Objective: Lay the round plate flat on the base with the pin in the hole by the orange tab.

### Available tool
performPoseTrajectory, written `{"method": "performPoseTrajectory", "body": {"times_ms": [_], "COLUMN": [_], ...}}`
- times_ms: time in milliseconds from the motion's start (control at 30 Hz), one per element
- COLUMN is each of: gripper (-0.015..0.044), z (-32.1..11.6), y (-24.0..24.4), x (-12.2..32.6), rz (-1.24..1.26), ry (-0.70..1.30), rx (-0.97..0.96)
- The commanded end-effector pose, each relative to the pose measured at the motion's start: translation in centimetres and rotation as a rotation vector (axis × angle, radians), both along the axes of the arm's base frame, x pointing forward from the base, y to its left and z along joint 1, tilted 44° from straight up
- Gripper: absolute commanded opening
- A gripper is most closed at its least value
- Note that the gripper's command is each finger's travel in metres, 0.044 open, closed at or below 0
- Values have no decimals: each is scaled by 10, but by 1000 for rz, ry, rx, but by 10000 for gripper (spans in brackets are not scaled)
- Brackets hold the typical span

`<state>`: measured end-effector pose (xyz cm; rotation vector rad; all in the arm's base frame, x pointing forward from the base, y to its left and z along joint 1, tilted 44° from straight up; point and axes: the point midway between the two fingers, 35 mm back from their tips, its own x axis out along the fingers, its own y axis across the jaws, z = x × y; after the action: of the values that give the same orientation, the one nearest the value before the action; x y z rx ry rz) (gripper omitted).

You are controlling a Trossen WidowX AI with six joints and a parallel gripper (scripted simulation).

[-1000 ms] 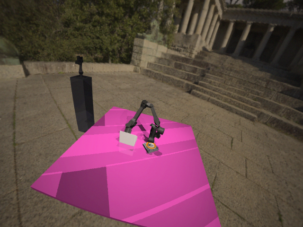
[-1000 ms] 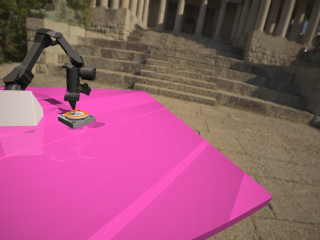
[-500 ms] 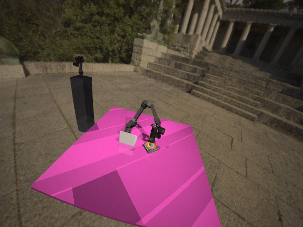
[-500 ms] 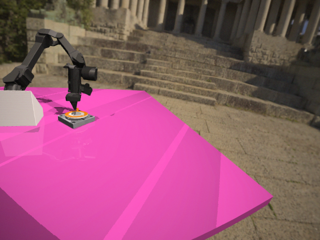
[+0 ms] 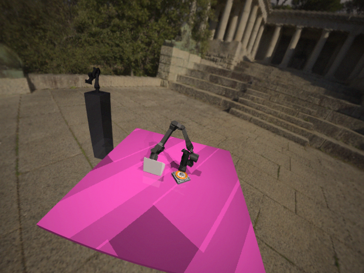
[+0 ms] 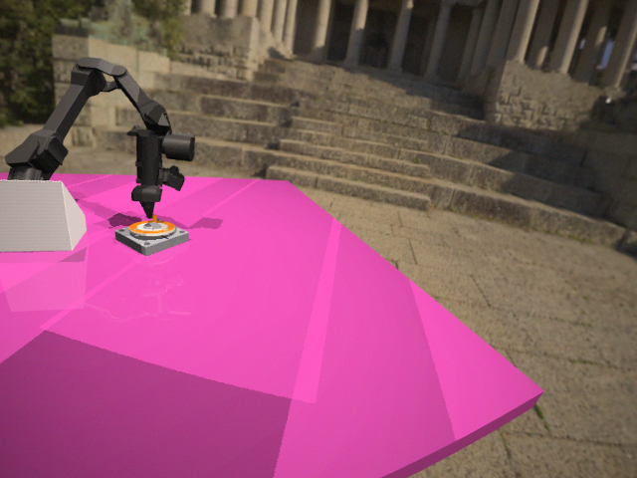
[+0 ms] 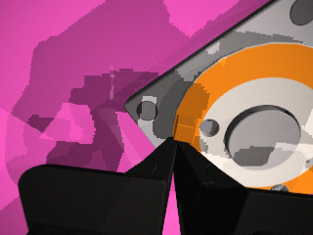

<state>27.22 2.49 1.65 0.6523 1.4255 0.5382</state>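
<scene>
A black six-joint robot arm [image 6: 103, 87] reaches down over a glossy magenta tabletop [image 6: 288, 319], its black two-fingered hand [image 7: 172, 141] pinched fully together with nothing between the fingers. The joined tips point straight down at the rim of a round plate with an orange outer ring and a white centre [image 7: 259, 117], right beside the plate's small orange tab [image 7: 184, 126]; whether the tips actually touch the tab cannot be told from these views.

The plate rests on a square grey metal base [image 6: 152, 239] with dark bolt holes at its corners [image 7: 146, 110]. A small round hole in the plate's white band [image 7: 209, 127] lies next to the tab, and a large grey post [image 7: 264, 132] fills the plate's centre. Whether the pin sits inside the small hole, or whether the plate lies flat, cannot be made out.

Base and plate stand toward the tabletop's far edge, near its middle in the top view [image 5: 180, 177] and well away from the near corners. A pale grey block [image 5: 153, 166] at the arm's foot sits just beside the base. A tall black pedestal carrying a small jointed black robot arm stands on the stone paving off the tabletop's far left corner.
</scene>
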Motion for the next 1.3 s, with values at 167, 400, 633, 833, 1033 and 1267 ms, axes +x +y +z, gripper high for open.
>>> {"method": "performPoseTrajectory", "body": {"times_ms": [167, 400, 633, 833, 1033, 1267], "gripper": [0, 0, 0, 0, 0, 0], "z": [3, 3, 2, 2, 1, -1], "y": [-1, -2, -3, -4, -5, -8], "x": [9, 14, 19, 23, 26, 33], "rz": [-1, -1, -1, -1, -1, -1], "ry": [-23, -23, -24, -24, -24, -25], "rx": [0, 0, 0, 0, 0, 0]}}
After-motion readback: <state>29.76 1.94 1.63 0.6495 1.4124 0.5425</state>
